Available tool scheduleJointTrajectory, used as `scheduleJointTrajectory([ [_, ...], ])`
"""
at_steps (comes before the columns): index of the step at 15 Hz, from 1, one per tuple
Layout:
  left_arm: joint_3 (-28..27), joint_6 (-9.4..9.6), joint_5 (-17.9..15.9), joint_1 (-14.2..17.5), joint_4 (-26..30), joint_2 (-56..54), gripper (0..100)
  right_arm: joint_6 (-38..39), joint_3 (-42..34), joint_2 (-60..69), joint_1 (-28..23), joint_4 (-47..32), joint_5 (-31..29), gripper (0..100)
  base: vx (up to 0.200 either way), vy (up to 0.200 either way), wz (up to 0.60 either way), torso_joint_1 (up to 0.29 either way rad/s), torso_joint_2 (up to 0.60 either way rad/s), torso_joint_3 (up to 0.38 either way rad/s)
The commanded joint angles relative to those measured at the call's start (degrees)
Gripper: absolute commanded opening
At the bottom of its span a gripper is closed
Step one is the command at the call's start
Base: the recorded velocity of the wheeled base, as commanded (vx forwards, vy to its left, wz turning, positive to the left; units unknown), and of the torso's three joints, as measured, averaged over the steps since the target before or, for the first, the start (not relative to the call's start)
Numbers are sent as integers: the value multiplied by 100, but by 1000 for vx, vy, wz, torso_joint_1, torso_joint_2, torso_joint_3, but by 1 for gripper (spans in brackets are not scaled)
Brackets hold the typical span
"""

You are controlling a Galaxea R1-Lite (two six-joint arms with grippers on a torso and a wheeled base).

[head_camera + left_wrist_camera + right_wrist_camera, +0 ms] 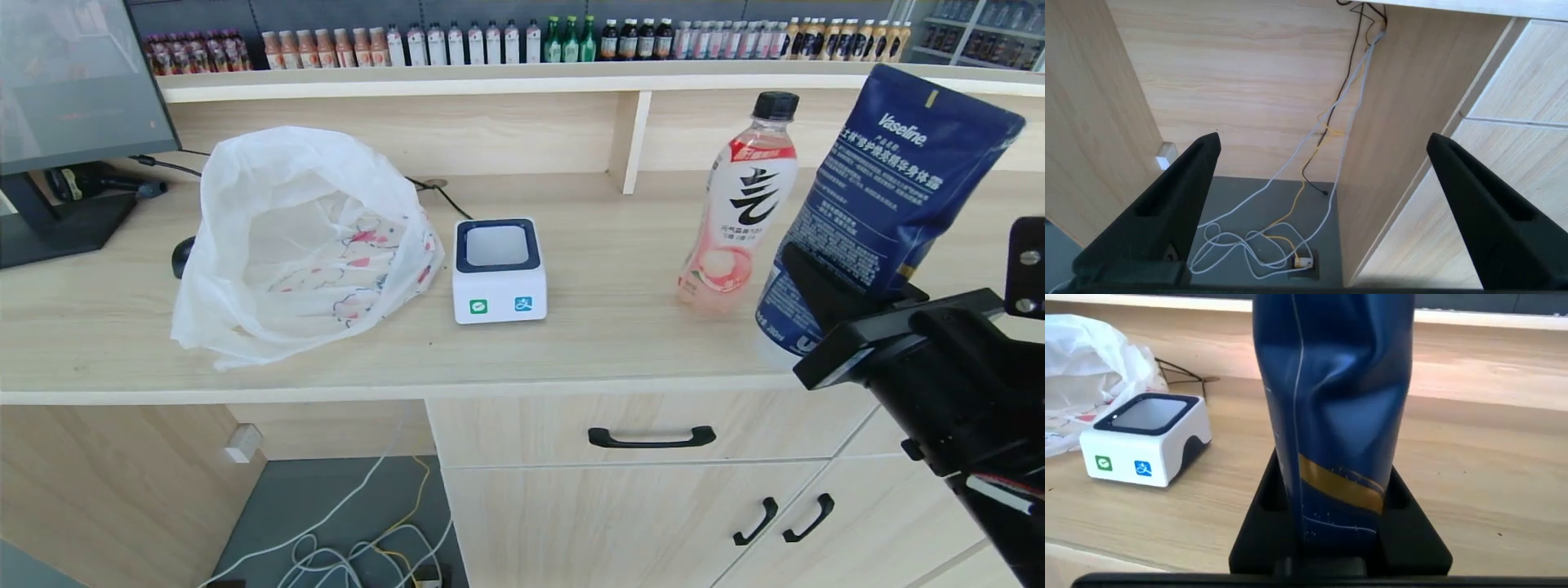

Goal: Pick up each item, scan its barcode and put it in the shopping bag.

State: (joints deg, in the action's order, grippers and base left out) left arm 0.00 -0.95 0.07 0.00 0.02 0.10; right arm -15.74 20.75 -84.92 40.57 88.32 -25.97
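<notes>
My right gripper (824, 314) is shut on a dark blue refill pouch (890, 196), held upright above the counter's right front edge; the pouch (1331, 416) stands between the fingers (1261, 498) in the right wrist view. A pink peach-drink bottle (739, 208) stands on the counter just left of the pouch. The white scanner box (499, 269) sits mid-counter, also seen as the scanner (1143, 441). An open white shopping bag (302, 237) lies left of it. My left gripper (1323, 220) hangs open below the counter, over floor cables.
A monitor on a black stand (65, 122) occupies the counter's far left, with a dark mouse (181, 256) beside the bag. A raised shelf (571, 82) with rows of bottles runs along the back. Drawers with black handles (651, 438) lie under the counter.
</notes>
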Motion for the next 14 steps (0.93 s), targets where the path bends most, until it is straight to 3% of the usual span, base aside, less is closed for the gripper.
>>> scheduleJointTrajectory([
  [1,0,-2,1,9,-2,-1,100,9,70,-77,12,19,-251,0,0,200,0,2,2,2],
  [9,0,-2,1,9,-2,-1,100,-96,184,-104,12,36,-383,0,0,200,0,0,2,2],
  [14,0,16,1,9,-2,-1,100,-676,263,-148,39,10,-330,0,0,0,0,0,0,0],
])
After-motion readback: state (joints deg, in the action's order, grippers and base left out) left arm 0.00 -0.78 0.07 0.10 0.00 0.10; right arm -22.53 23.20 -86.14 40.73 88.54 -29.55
